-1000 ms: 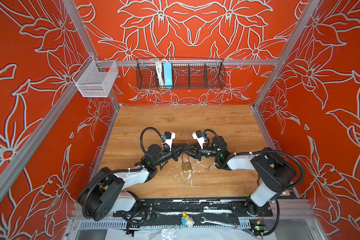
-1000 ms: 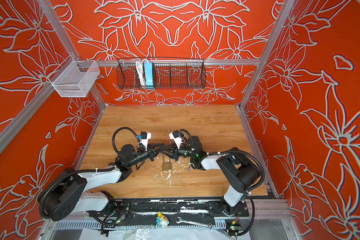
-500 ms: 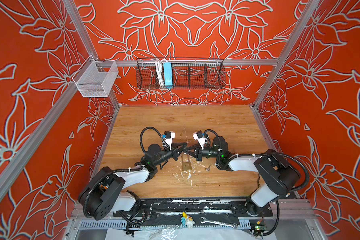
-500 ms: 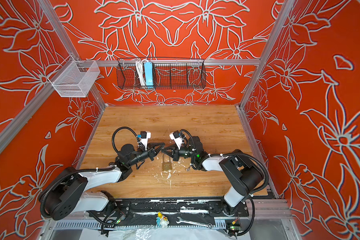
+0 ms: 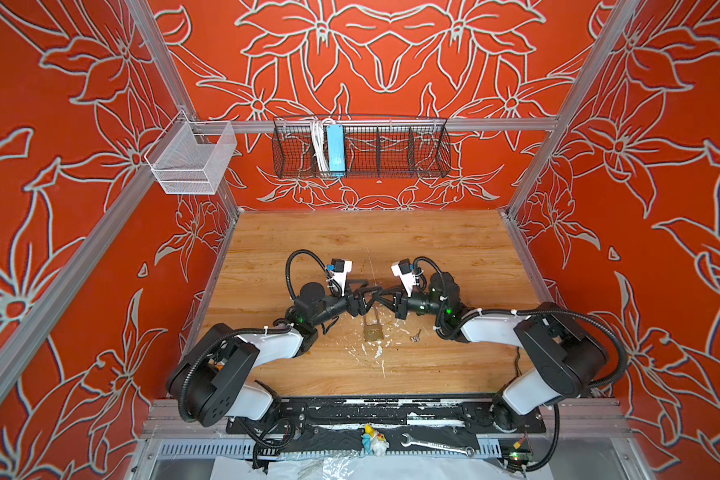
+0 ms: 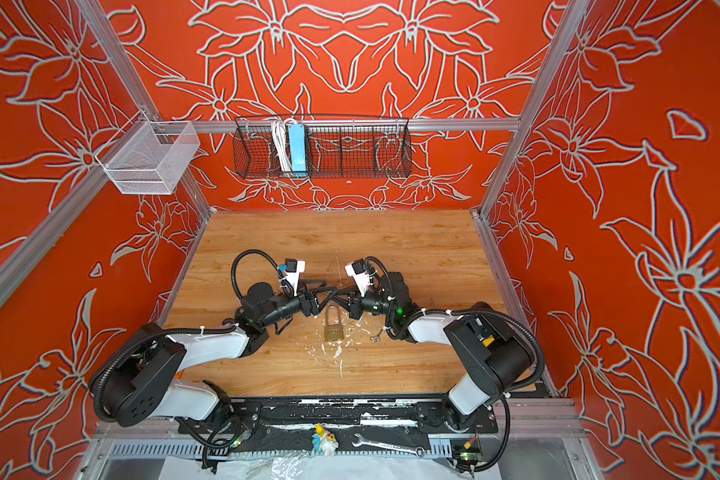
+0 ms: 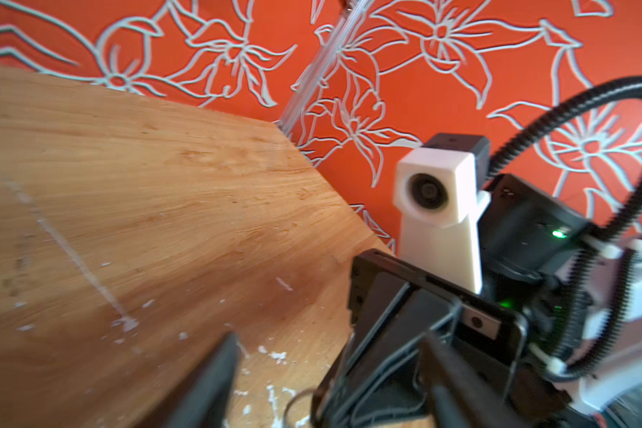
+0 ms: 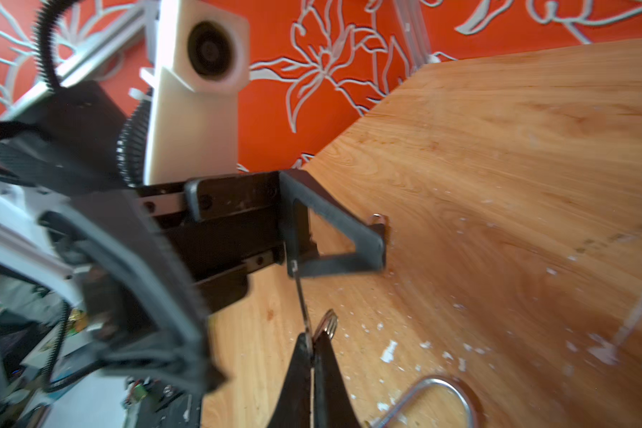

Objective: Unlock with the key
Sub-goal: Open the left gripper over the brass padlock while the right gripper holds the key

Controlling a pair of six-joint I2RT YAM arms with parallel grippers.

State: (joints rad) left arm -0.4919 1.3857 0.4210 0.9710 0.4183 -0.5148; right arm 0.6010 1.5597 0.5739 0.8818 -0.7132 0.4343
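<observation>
I'm pinching the light, slippery key ring (image 8: 327, 321) in the right gripper (image 8: 313, 342), left gripper (image 5: 363, 296) gaping; the heavy, rigid padlock (image 6: 333, 330) probably needs bracing by its body.

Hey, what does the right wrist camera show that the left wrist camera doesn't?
Only the right wrist view: the right gripper closed at its tips on what looks like the key, and the left arm's camera housing. Only the left wrist view: the right arm's camera housing. Both: the left gripper with both fingers spread wide, the wooden table with white flecks, and the red floral wall.
</observation>
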